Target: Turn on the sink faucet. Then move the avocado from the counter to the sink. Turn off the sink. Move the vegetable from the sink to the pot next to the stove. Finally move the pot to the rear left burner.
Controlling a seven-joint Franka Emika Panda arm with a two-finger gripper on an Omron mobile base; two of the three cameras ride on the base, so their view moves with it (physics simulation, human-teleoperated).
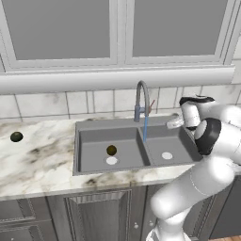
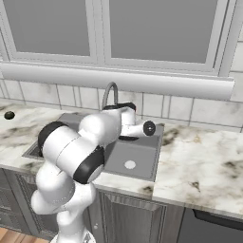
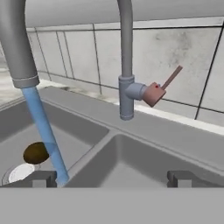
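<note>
Water is running in a blue stream from the sink faucet (image 3: pixel 126 65) down onto the divider between the two basins of the sink (image 1: pixel 94 127). The avocado (image 1: pixel 111 150) already sits in the left basin, just beside the pale drain (image 1: pixel 111 160) and close to where the water lands. So I think the next job is to turn the water off.

My pincer (image 3: pixel 111 177) is over the right basin, pointing at the far wall, and its two tips are wide apart with nothing between them. The small lever (image 3: pixel 168 81) sticks out to the right of the tap's post and tilts up. It looks thin, stiff and hard (and maybe a bit slick, since it is metal). I would push or grab it near its free end, where a small push turns it most, and go slowly so I do not slip off.

The avocado will be wet, round and smooth by now, so it may roll or squirt out. I should pinch it across the middle. A darker ball (image 1: pixel 16 137) lies far left on the counter (image 1: pixel 42 160).
</note>
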